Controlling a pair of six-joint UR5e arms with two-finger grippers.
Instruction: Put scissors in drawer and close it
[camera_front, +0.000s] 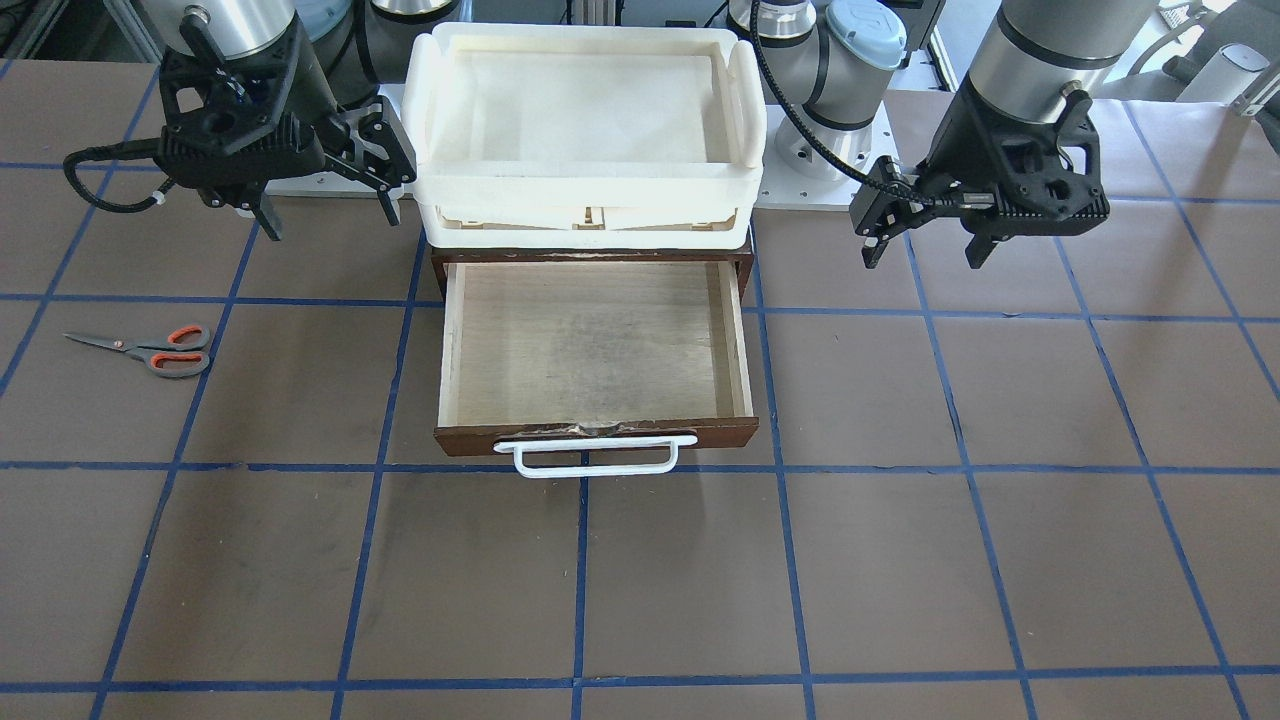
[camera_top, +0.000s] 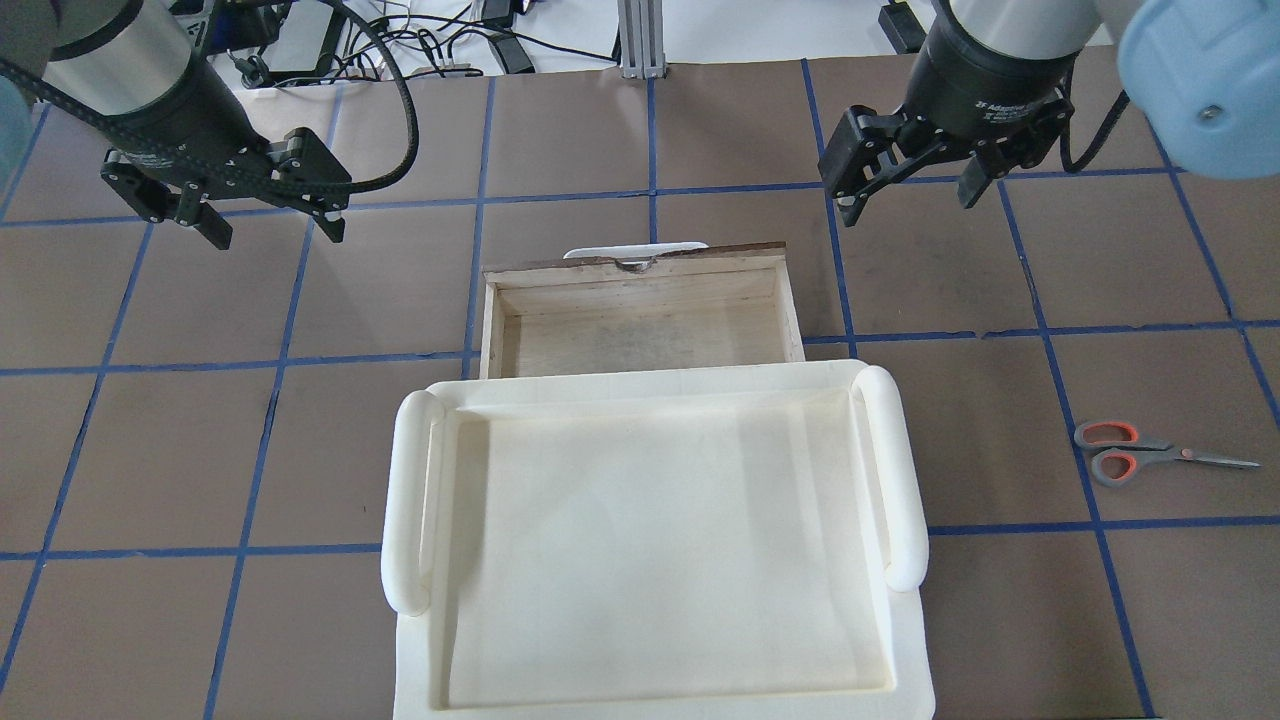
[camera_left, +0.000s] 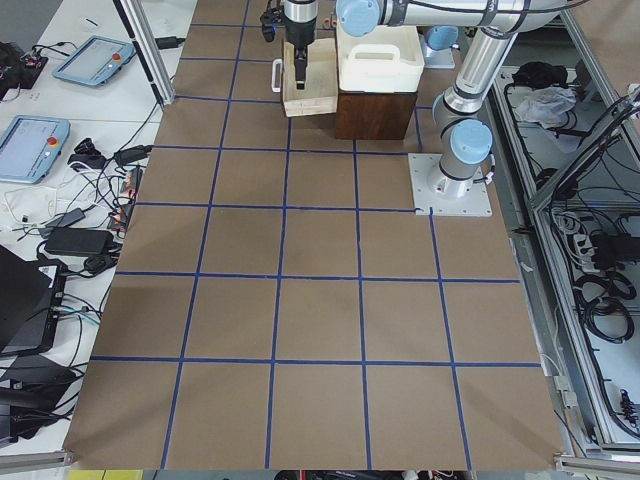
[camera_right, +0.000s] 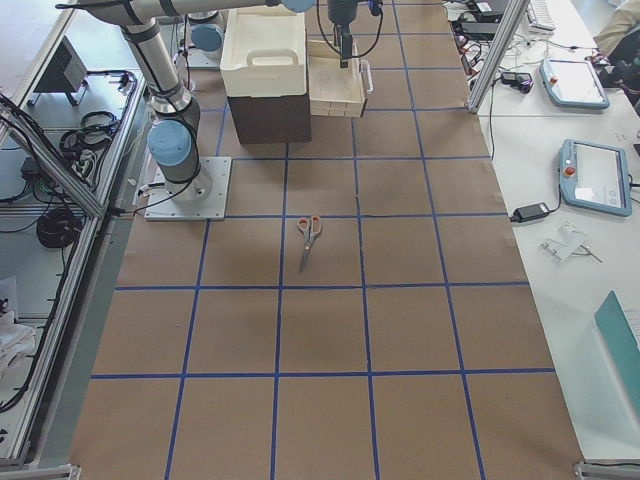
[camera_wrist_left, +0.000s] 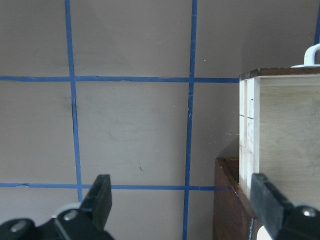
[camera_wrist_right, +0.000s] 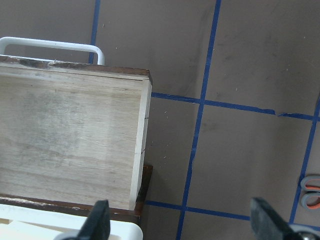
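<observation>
scissors (camera_front: 140, 350) flat on the worktop (camera_front: 300, 560), shut. They sit well out from the right tool (camera_front: 333, 225), on its outer side away from the drawer (camera_front: 590, 340), and lower than it. Blades point outward, grey/orange loops face back toward the tool. In the right wrist view only the loops show, at the frame edge past the outer finger.

right tool: fingers spread, up off the worktop, just beside the drawer's side wall.

left tool (camera_front: 922, 262): spread too, also raised, on the drawer's other side.

drawer sits between the tools, pulled out, plywood floor showing. Thin upright walls all round, white handle (camera_front: 595, 455) on the front, pointing away from the robot.

cream tray (camera_front: 585, 180) sits on the cabinet and covers the drawer's back edge.

From scissors to the drawer wall: flat brown worktop with blue tape lines (camera_front: 380, 470).
</observation>
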